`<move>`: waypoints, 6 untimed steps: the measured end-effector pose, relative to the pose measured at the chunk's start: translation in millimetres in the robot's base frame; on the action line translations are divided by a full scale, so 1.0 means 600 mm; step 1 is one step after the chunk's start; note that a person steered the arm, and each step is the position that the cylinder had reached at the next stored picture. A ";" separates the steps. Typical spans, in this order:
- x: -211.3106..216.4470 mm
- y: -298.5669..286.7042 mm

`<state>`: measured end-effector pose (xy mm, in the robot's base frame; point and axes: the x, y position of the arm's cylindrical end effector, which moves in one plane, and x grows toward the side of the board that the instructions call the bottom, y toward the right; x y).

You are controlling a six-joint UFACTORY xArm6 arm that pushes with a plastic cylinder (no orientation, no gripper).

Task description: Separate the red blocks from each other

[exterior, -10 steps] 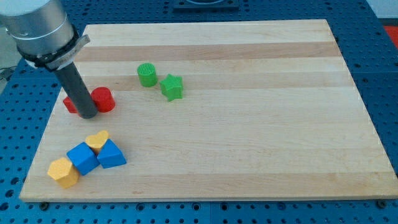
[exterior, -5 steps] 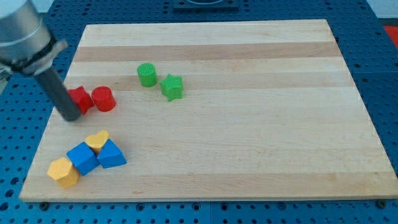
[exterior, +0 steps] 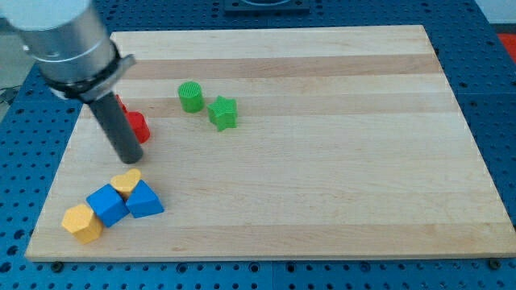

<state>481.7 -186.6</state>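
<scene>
Two red blocks lie at the board's left, mostly hidden behind my rod. The red cylinder (exterior: 139,126) shows to the rod's right. The other red block (exterior: 120,103) peeks out just above it, its shape unclear. Whether they touch is hidden. My tip (exterior: 131,159) rests on the board just below the red cylinder and above the yellow heart (exterior: 126,181).
A green cylinder (exterior: 190,96) and green star (exterior: 222,112) sit at the upper middle. A cluster at the lower left holds the yellow heart, a blue cube (exterior: 106,205), a blue triangular block (exterior: 144,200) and a yellow block (exterior: 81,222). The board's left edge (exterior: 60,173) is near.
My rod swung from the left side of the red blocks rightward and down, now partly covering them. The red blocks appear shifted slightly upward.
</scene>
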 end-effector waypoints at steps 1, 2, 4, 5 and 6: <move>0.000 0.033; 0.000 0.057; -0.027 0.047; -0.027 0.046; -0.027 0.044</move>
